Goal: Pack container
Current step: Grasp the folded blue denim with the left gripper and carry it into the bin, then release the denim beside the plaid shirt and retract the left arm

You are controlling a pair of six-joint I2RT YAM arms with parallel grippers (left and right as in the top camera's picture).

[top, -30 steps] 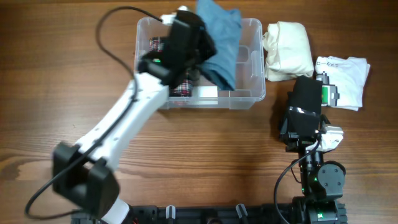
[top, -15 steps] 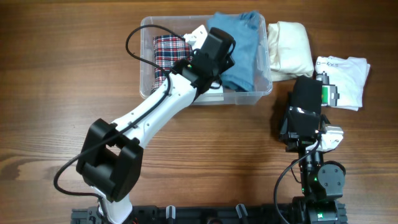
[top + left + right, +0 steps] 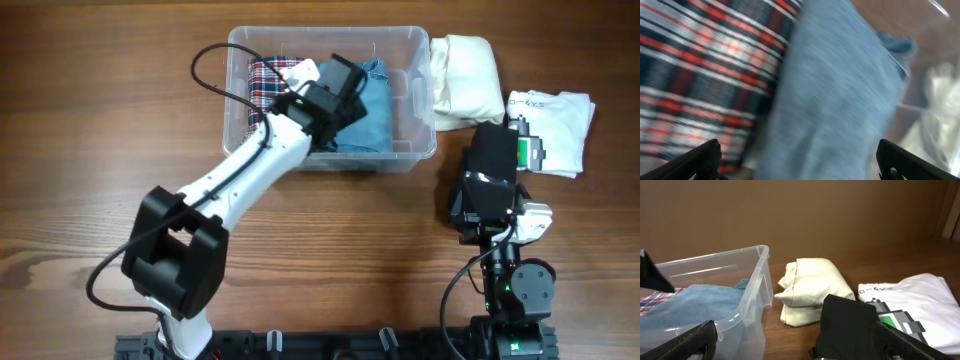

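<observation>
The clear container (image 3: 330, 32) stands at the back of the table, and its wall (image 3: 760, 275) also shows in the right wrist view. Inside it a plaid garment (image 3: 268, 80) lies on the left with a blue garment (image 3: 375, 120) beside it. My left gripper (image 3: 342, 88) hovers inside the tub over both. Its jaws are wide open above the blue garment (image 3: 840, 100) and plaid garment (image 3: 710, 65), gripping nothing. My right gripper (image 3: 800, 345) stands open low over the table, and a folded black garment (image 3: 850, 325) lies between its fingers.
A folded cream garment (image 3: 465, 80) lies against the container's right side. A white printed T-shirt (image 3: 555, 125) sits at the far right, partly under the black garment (image 3: 492, 150). Bare wooden table (image 3: 330, 250) fills the front.
My left gripper has opened and let go of the blue garment, which now lies flat in the container beside the plaid one. The right arm has not moved.
</observation>
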